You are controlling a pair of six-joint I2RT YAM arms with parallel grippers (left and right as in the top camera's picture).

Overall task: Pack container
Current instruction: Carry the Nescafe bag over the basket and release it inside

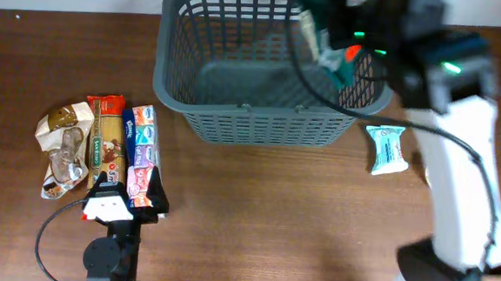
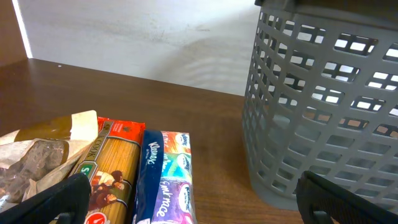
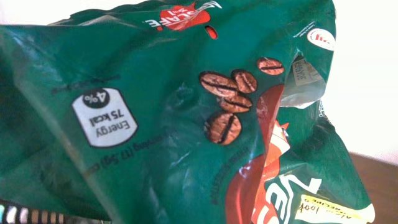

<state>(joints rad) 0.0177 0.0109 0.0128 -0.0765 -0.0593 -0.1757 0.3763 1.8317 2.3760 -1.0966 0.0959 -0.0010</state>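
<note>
1. Container (image 1: 269, 128): dark grey lattice basket, upright on the surface (image 1: 272, 220), upper centre of the overhead frame. In the left wrist view its slotted wall takes up the right side.
2. My right pincer (image 1: 347, 55): above the container's right end, upper right of the overhead frame. It is clamped on a green coffee packet (image 3: 155, 124).
3. That packet fills the right wrist view. It shows printed coffee beans and an upside-down "Energy 75 kcal" label, and it hides my fingers there. I can't tell whether it touches the container wall.
4. My left pincer (image 2: 193, 186): lower left of the overhead frame, fingers spread wide with nothing between them. It is held well above the surface at the near end of the packet row.
5. The row lies on the surface at the left of the frame, side by side: brown crumpled bag (image 1: 63, 146), spaghetti packet (image 1: 105, 140), tissue packs (image 1: 141, 151). The tissue packs are the ones nearest the container's left corner.
6. White-and-teal packet (image 1: 388, 149): flat on the surface, just beside the container's lower right corner and not touching it.
</note>
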